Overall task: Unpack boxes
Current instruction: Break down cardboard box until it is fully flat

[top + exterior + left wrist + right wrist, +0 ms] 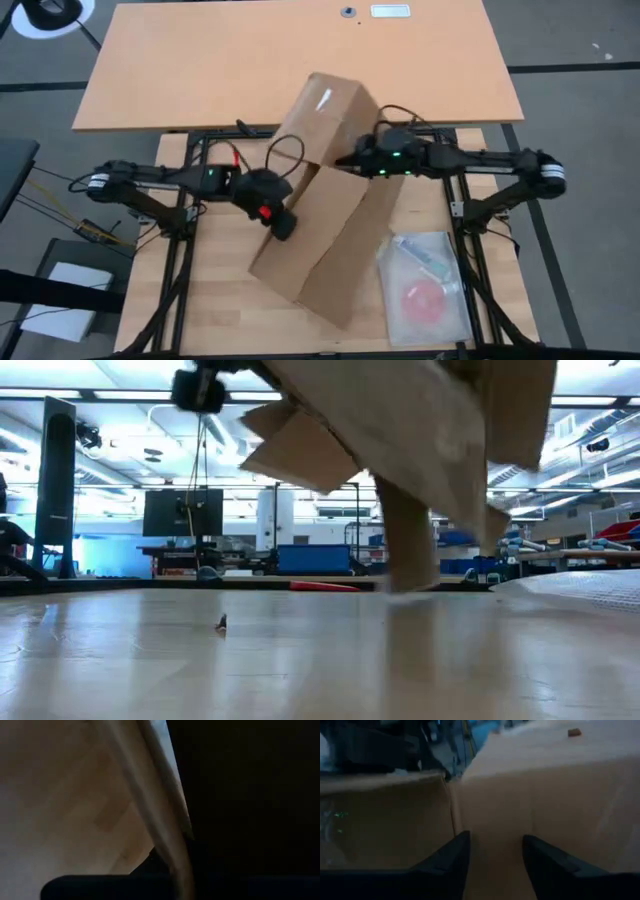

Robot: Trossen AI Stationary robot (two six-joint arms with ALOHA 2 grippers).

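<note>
**Carton up off the table, tilted between my two claws**

The carton (325,190) hangs tipped over the table's (210,310) middle, one corner low. My left gripper (283,226) is clenched on a flap edge. My right gripper (492,852) stands parted against a flat brown wall, gripping nothing. Corrugated board: light, stiff along folds, floppy at flaps, so I would pinch edges. A clear plastic bag (425,285) lies beside it.

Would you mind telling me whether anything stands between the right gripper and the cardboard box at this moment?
Nothing visible does. The right gripper is right at the cardboard box, its fingers apart with only bare cardboard ahead. The clear plastic bag lies on the table beside the box, out of the way.
</note>
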